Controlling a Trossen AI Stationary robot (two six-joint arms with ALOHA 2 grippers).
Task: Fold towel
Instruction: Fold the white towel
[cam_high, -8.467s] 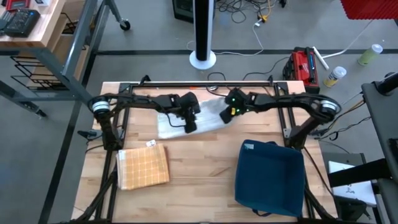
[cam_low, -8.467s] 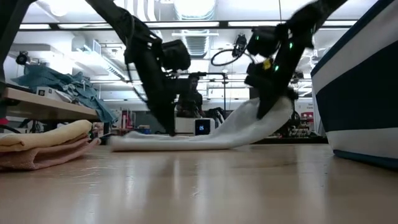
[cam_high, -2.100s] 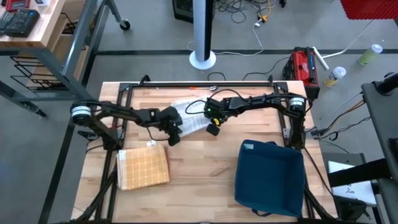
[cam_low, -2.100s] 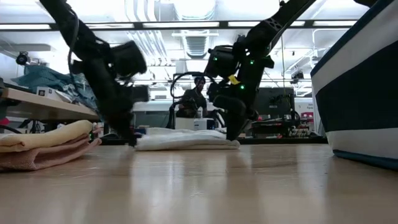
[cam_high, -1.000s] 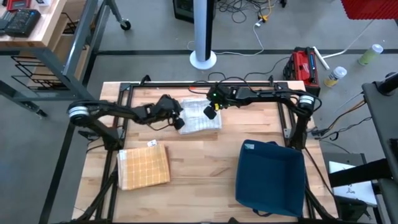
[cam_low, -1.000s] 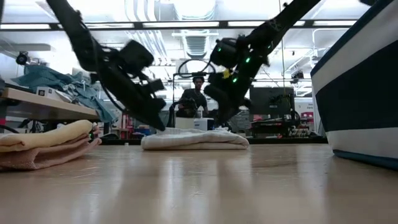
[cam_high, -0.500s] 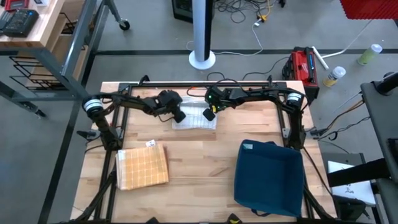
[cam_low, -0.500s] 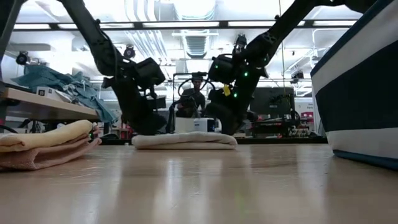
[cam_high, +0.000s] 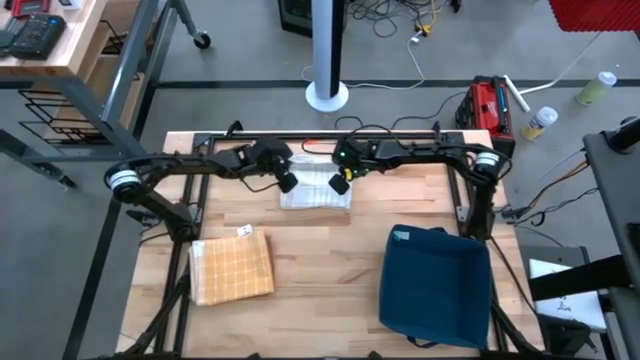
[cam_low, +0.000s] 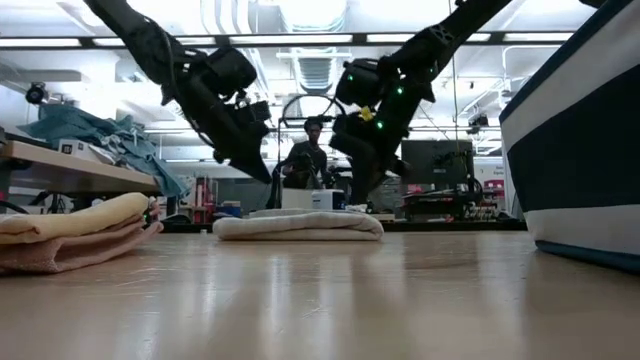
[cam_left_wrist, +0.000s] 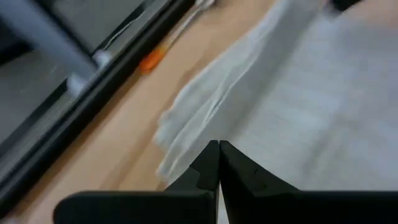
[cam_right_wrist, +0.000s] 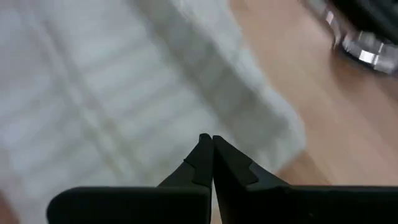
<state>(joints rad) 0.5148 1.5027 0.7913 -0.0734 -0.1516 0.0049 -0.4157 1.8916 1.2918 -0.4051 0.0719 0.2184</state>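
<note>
— Toward the far edge of the table (cam_high: 330, 260), mid-width: white towel (cam_high: 316, 187), folded into a compact pad, lying flat. Long axis running left to right, parallel to the far rail.

— Grippers?

— Left gripper (cam_high: 286, 183) off the towel's left end, right gripper (cam_high: 339, 184) over its right part. Both raised clear of the cloth in the low view, left gripper (cam_low: 262, 170) and right gripper (cam_low: 362, 185) each hanging above an end of the towel (cam_low: 298, 226). Fingers pressed tight together on both, gripping nothing.

— Confirmed from the wrists?

— Yes. Left gripper (cam_left_wrist: 218, 149) tips meeting, towel (cam_left_wrist: 292, 112) just ahead and below. Same for right gripper (cam_right_wrist: 206, 143), pointing down onto the towel (cam_right_wrist: 112, 106).

— Nearer arm?

— Roughly equal; one flanking each short end. Probably either could reach. Towel lies between and beneath them.

— Else on the table?

— Folded orange checked cloth (cam_high: 231, 267) near the front left, blue bin (cam_high: 432, 285) front right. Both well apart from the towel.
</note>
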